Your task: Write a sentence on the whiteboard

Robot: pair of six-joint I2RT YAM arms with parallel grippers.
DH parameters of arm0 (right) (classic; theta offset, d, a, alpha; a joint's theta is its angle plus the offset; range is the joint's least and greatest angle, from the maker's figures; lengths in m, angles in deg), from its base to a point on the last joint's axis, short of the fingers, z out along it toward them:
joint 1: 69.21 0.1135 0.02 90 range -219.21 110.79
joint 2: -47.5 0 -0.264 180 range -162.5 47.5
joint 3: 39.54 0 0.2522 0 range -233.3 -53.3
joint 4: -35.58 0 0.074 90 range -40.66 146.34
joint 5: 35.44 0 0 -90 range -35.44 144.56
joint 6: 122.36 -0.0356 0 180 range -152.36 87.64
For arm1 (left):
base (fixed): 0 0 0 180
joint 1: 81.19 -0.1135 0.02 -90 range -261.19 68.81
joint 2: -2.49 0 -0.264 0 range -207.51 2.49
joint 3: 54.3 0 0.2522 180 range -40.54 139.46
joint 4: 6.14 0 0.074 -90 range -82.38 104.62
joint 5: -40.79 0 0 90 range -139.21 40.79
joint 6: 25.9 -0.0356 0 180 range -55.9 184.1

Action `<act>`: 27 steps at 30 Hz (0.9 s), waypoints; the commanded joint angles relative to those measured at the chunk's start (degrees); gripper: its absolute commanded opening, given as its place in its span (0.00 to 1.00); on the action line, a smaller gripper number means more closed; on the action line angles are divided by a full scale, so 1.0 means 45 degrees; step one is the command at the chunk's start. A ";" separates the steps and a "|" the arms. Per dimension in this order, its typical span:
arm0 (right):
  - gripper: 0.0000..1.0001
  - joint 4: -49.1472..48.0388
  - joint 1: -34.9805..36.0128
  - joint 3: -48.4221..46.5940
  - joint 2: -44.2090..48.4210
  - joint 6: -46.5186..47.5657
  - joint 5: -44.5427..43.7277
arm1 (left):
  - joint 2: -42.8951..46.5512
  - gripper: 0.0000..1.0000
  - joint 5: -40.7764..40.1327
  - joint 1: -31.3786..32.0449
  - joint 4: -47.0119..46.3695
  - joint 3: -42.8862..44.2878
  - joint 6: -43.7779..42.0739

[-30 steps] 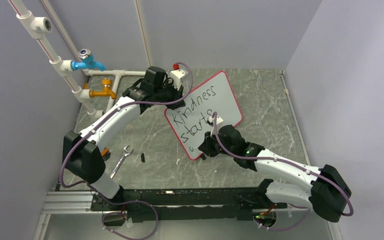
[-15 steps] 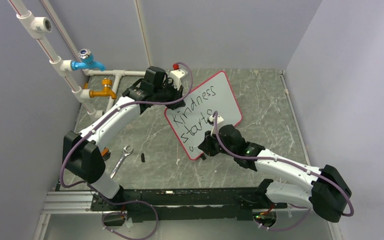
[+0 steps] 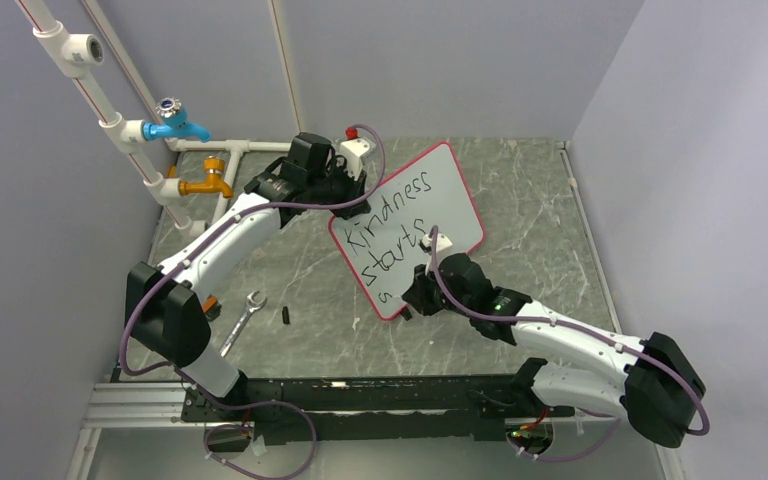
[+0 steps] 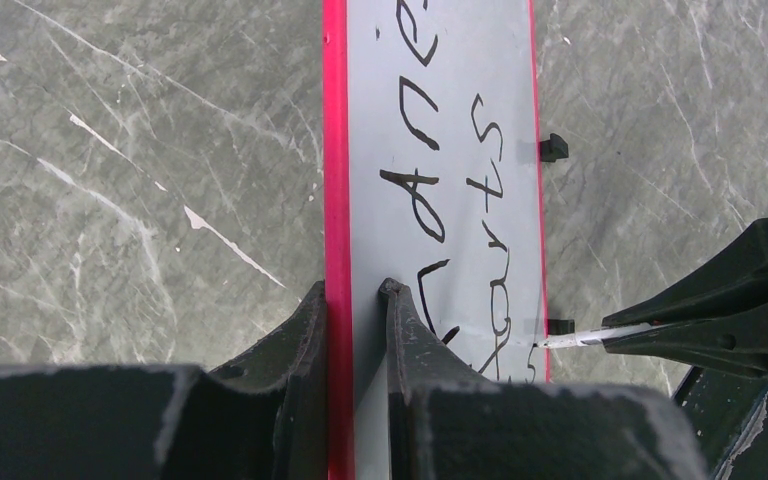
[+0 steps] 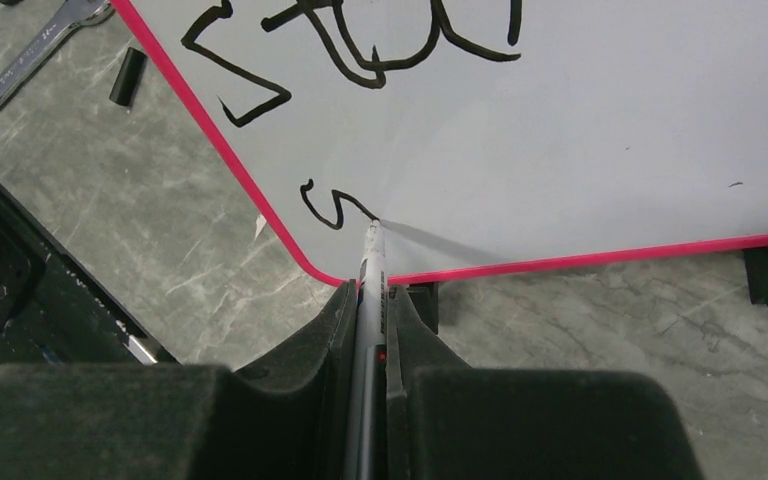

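Marker (image 5: pixel 370 262) tip down on the whiteboard (image 3: pixel 450 190), third line of the sentence (image 3: pixel 392 225) barely begun.
My left gripper (image 4: pixel 353 292) is pinched shut on the board's red rim at its far-left edge. The board sits mid-table, turned cornerwise. My right gripper (image 5: pixel 370 292) is clamped on the white marker. Its tip touches the board close to the near corner, at the end of a small black squiggle under "Kindness starts". A wrench (image 3: pixel 243 320) and a short black cylinder (image 3: pixel 286 314) lie on the grey tabletop (image 3: pixel 530 200), left of the board and apart from it.
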 commanded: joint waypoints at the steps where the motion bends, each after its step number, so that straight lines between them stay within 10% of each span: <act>1: 0.00 -0.0444 -0.0067 -0.1050 -0.0491 0.0497 -0.1187 | -0.0495 0.00 -0.1594 0.0096 0.1546 -0.0408 -0.1672; 27: 0.00 0.0367 -0.0121 -0.0936 0.0578 0.0196 -0.1848 | -0.0534 0.00 -0.1770 0.0093 0.1637 -0.0326 -0.1710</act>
